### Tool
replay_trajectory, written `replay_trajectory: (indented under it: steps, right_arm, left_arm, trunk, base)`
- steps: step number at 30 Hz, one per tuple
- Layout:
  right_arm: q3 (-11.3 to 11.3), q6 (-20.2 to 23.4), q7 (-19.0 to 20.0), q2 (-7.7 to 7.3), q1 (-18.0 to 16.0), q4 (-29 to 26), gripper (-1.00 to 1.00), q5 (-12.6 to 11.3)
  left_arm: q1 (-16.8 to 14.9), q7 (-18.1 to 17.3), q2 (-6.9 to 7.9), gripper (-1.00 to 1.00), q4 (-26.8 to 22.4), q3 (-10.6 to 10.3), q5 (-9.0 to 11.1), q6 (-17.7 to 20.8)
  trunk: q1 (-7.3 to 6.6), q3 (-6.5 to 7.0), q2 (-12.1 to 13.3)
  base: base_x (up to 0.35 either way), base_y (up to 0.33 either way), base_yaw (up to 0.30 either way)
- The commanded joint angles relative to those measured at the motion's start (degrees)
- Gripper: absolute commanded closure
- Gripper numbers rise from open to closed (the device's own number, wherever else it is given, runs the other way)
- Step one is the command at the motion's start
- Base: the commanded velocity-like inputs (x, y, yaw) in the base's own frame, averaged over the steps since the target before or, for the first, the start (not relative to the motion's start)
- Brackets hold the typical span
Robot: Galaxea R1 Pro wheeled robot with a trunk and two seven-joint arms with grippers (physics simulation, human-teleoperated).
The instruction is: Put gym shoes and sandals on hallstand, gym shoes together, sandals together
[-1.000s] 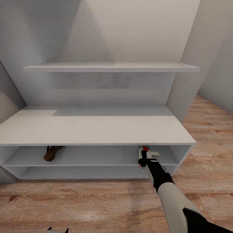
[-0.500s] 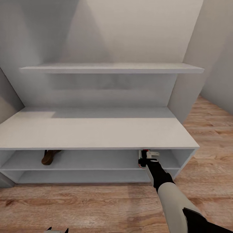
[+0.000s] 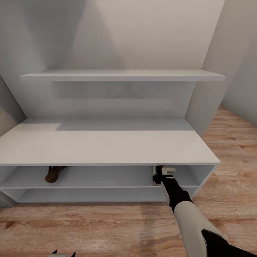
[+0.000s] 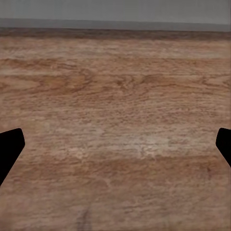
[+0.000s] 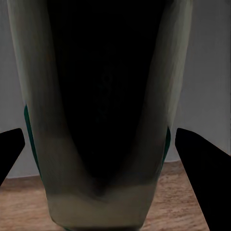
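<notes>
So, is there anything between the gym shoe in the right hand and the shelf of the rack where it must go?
Nothing visible. The right hand already has the gym shoe at the upper tier of the hallstand, near its right end. The sandal lies far off, toward the left end of that tier.

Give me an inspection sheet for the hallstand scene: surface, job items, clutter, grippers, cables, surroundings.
Surface: hallstand top bare; corridor floor wood-grain planks.
Job's things: one gym shoe at the right end of the upper open tier, at the right gripper; its opening and green stripes show in the right wrist view. One sandal toward the left of the same tier. The other shoe and sandal: nothing seen.
Clutter: nothing seen.
Grippers: right gripper at the shoe, fingers either side of it, grip unclear. Left gripper open over bare floor.
Cables: nothing seen.
Surroundings: wall shelf above, pale grey walls.
</notes>
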Motion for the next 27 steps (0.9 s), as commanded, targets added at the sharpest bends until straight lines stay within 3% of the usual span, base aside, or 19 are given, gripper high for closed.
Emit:
replay_trajectory:
  steps: [1,23,24,27]
  right_arm:
    - [-0.28,0.22,0.01,0.05,-0.03,-0.09,1.0,0.33]
    - [-0.3,0.23,0.01,0.01,-0.03,-0.1,1.0,0.33]
    - [-0.3,0.24,0.01,0.01,-0.03,-0.12,-1.0,0.33]
    - [-0.3,0.26,0.01,0.01,-0.03,-0.13,-1.0,0.33]
  left_arm:
    - [-0.04,-0.57,-0.03,-1.0,0.05,0.38,0.09,-0.04]
    - [-0.05,-0.57,-0.03,-1.0,0.05,0.38,0.09,-0.07]
    - [-0.03,-0.57,-0.03,-1.0,0.05,0.38,0.09,-0.06]
    - [-0.04,-0.57,0.01,-1.0,0.05,0.38,0.09,-0.07]
  trunk:
    - [-0.01,-0.05,-0.02]
    - [-0.01,-0.05,-0.02]
    - [-0.01,-0.05,-0.02]
    - [-0.01,-0.05,-0.02]
  base:
    - [0.081,0.0,0.0]
    - [0.046,0.0,0.0]
    - [0.0,0.0,0.0]
    - [0.0,0.0,0.0]
